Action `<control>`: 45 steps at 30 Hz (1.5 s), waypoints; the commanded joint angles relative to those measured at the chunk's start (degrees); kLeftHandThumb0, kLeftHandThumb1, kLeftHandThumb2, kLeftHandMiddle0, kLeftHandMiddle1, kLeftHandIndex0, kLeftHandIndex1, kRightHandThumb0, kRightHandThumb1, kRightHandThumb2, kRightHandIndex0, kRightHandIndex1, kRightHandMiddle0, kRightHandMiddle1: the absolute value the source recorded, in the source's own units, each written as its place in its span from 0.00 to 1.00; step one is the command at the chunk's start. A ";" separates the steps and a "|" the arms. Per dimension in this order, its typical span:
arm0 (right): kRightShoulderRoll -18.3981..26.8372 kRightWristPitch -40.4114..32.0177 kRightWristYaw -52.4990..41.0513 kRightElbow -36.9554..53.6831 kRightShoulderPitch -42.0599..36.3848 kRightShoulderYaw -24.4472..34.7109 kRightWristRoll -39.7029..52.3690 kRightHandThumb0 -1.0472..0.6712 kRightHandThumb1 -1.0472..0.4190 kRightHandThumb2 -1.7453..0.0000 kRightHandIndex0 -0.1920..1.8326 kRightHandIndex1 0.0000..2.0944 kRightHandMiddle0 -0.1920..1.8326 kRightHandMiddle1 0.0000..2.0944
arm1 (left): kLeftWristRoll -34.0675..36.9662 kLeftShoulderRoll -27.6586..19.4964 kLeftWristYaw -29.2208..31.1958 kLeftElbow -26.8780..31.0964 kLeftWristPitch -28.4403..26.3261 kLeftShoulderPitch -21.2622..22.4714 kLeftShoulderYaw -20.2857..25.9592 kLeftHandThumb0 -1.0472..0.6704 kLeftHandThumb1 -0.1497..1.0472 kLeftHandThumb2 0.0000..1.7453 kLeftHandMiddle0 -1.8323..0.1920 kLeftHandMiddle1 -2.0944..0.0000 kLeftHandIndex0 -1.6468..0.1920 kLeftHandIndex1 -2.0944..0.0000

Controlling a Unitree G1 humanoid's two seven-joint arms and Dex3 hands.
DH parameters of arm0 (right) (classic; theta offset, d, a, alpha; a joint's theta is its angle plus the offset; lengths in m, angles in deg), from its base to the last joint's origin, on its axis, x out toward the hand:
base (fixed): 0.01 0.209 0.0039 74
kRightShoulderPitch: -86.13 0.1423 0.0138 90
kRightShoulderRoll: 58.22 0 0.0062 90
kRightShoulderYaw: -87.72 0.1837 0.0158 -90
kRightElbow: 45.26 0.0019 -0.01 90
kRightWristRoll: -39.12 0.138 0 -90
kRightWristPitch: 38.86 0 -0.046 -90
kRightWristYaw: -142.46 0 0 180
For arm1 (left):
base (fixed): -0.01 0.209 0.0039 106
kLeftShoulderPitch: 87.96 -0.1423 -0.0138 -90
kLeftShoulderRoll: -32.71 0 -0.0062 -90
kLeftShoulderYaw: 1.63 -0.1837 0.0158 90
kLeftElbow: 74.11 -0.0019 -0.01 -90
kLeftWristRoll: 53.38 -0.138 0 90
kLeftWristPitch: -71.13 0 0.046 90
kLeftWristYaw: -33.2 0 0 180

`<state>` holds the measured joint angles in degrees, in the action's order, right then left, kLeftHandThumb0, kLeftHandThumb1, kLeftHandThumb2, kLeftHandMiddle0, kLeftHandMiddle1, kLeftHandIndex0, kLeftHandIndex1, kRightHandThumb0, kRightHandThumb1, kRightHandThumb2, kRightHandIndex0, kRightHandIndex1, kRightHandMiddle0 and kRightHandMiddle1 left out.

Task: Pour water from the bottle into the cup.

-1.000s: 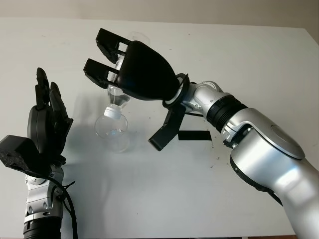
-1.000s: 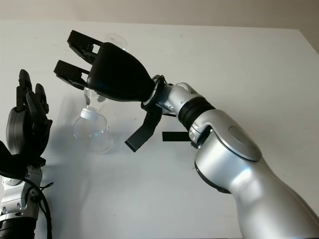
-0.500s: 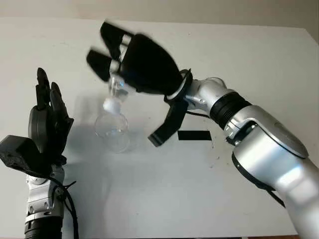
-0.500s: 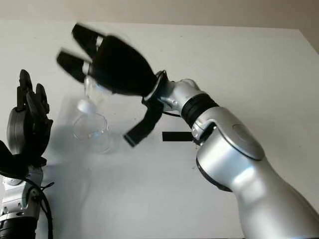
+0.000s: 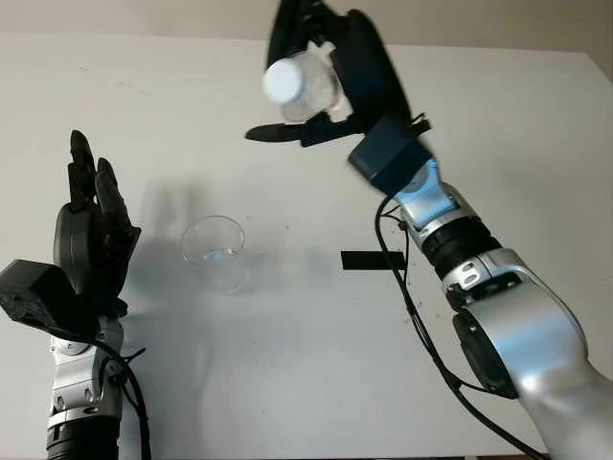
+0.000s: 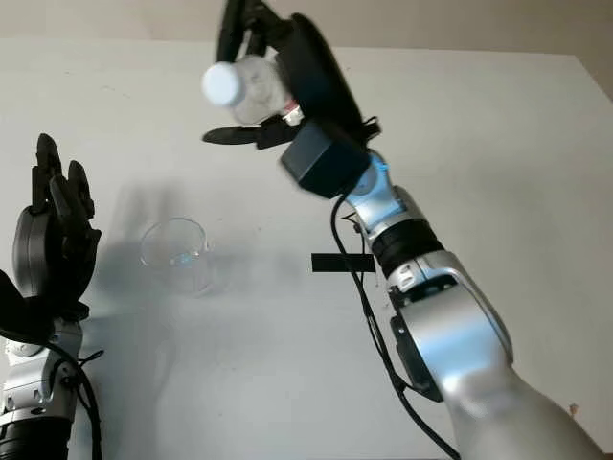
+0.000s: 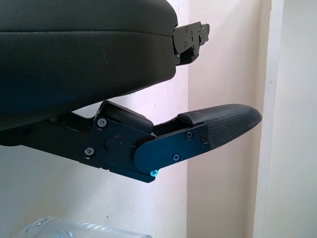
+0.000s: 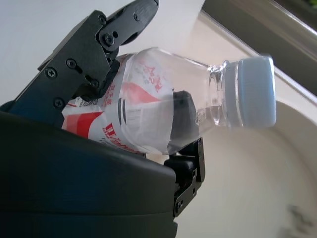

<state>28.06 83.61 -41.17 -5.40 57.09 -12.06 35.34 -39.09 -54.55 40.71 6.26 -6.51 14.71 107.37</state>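
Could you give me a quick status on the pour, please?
Right hand shut on bottle, raised above table. Left hand open, beside cup. Cap on. Nothing in the way.

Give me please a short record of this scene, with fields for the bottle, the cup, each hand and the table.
bottle: clear plastic, white cap on, red and white label; held raised above the table, cap end toward the camera
cup: clear, upright on the table, apart from both hands
right hand: lifted over the far part of the table, fingers closed around the bottle
left hand: open, at the table's left side beside the cup, holding nothing
table: white surface with a short black tape strip to the right of the cup
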 commanded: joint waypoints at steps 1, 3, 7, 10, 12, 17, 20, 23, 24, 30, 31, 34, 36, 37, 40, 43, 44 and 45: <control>1.13 -5.98 -3.79 6.20 -3.09 2.62 3.03 0.50 0.00 0.86 0.75 1.00 0.65 1.00 | 0.17 -0.34 0.31 0.88 -0.04 -0.83 0.14 0.14 1.00 0.42 1.00 0.98 1.00 1.00; 1.86 -15.83 -6.91 14.12 -6.78 4.45 5.68 0.50 0.00 0.84 0.74 1.00 0.66 1.00 | 0.07 -0.40 0.43 0.81 0.01 -0.89 0.15 0.14 1.00 0.42 1.00 0.98 1.00 1.00; 2.80 -34.41 -10.59 30.50 -14.06 7.72 10.90 0.51 0.00 0.83 0.72 1.00 0.66 1.00 | -0.07 -0.21 0.26 1.39 -0.14 -1.27 0.07 0.15 1.00 0.43 1.00 0.98 1.00 1.00; 3.37 -45.67 -12.12 39.85 -18.09 9.96 14.62 0.52 0.00 0.81 0.73 1.00 0.65 1.00 | 0.09 -0.06 0.19 2.16 -0.66 -1.68 -0.01 0.14 1.00 0.43 1.00 0.98 1.00 1.00; 4.32 -49.86 -13.47 44.03 -20.27 10.82 15.84 0.53 0.00 0.80 0.75 1.00 0.65 1.00 | 0.55 -0.03 0.68 2.42 -0.82 -1.93 0.03 0.14 1.00 0.42 1.00 0.98 1.00 1.00; 5.83 -56.91 -16.53 49.72 -24.48 13.67 19.59 0.53 0.00 0.77 0.71 1.00 0.50 1.00 | 0.43 -0.05 0.59 3.15 -1.10 -2.48 0.02 0.15 1.00 0.42 1.00 0.98 1.00 1.00; 5.80 -59.02 -16.87 51.70 -26.56 14.85 20.78 0.53 0.00 0.77 0.70 1.00 0.43 1.00 | 0.77 -0.23 0.82 3.38 -1.19 -2.72 0.19 0.15 1.00 0.43 1.00 0.98 1.00 1.00; 5.41 -59.90 -16.61 53.56 -28.59 15.42 21.23 0.52 0.00 0.78 0.72 1.00 0.42 1.00 | 1.42 -0.49 1.45 3.62 -1.59 -2.90 0.40 0.14 1.00 0.42 1.00 0.98 1.00 1.00; 5.24 -60.12 -16.67 54.04 -29.19 15.62 21.51 0.52 0.00 0.77 0.73 1.00 0.42 1.00 | 1.65 -0.57 1.70 3.71 -1.70 -2.98 0.48 0.14 1.00 0.42 1.00 0.98 1.00 1.00; 4.97 -61.89 -16.40 54.97 -31.32 15.42 21.94 0.51 0.00 0.76 0.78 1.00 0.41 1.00 | 0.92 -0.97 1.10 6.06 -3.73 -3.85 0.38 0.15 1.00 0.44 1.00 0.98 1.00 1.00; 4.75 -62.57 -16.09 55.08 -31.56 15.50 22.14 0.51 0.00 0.76 0.79 1.00 0.41 1.00 | 0.85 -1.05 0.80 7.00 -4.79 -4.07 0.30 0.14 1.00 0.44 1.00 0.98 1.00 1.00; 4.43 -64.13 -15.74 55.32 -32.36 15.34 22.56 0.51 0.00 0.75 0.81 1.00 0.40 1.00 | 0.93 -1.06 0.40 8.53 -6.31 -4.36 0.31 0.14 1.00 0.45 1.00 0.98 1.00 1.00; 4.01 -64.76 -15.08 55.48 -33.01 15.14 22.40 0.51 0.00 0.75 0.82 1.00 0.39 1.00 | 1.02 -0.94 0.25 9.10 -6.79 -4.45 0.37 0.14 1.00 0.46 1.00 0.98 1.00 1.00; 3.69 -64.72 -14.89 55.39 -33.34 15.06 22.39 0.51 0.00 0.75 0.82 1.00 0.39 1.00 | 1.06 -0.93 0.19 9.35 -7.09 -4.49 0.40 0.14 1.00 0.46 1.00 0.98 1.00 1.00; 2.58 -64.76 -14.01 54.99 -34.19 14.50 22.04 0.51 0.00 0.74 0.87 1.00 0.42 1.00 | 1.06 -0.97 0.12 9.72 -7.47 -4.62 0.51 0.14 1.00 0.46 1.00 0.98 1.00 1.00; 1.72 -65.87 -12.85 54.70 -34.33 14.14 21.88 0.51 0.00 0.75 0.90 1.00 0.47 1.00 | 1.07 -1.24 0.39 9.57 -7.34 -4.80 0.70 0.15 1.00 0.46 1.00 0.98 1.00 1.00; 1.56 -66.17 -12.60 54.59 -34.28 14.04 21.80 0.51 0.00 0.75 0.92 1.00 0.50 1.00 | 1.08 -1.32 0.44 9.52 -7.30 -4.84 0.78 0.15 1.00 0.46 1.00 0.98 1.00 1.00; 1.42 -66.49 -12.35 54.47 -34.21 13.97 21.74 0.52 0.00 0.75 0.93 1.00 0.55 1.00 | 1.09 -1.35 0.42 9.57 -7.33 -4.86 0.84 0.15 1.00 0.46 1.00 0.98 1.00 1.00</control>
<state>29.69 17.54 -53.72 48.49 23.07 2.12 57.21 -37.96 -55.31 41.08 15.11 -13.86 10.68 107.66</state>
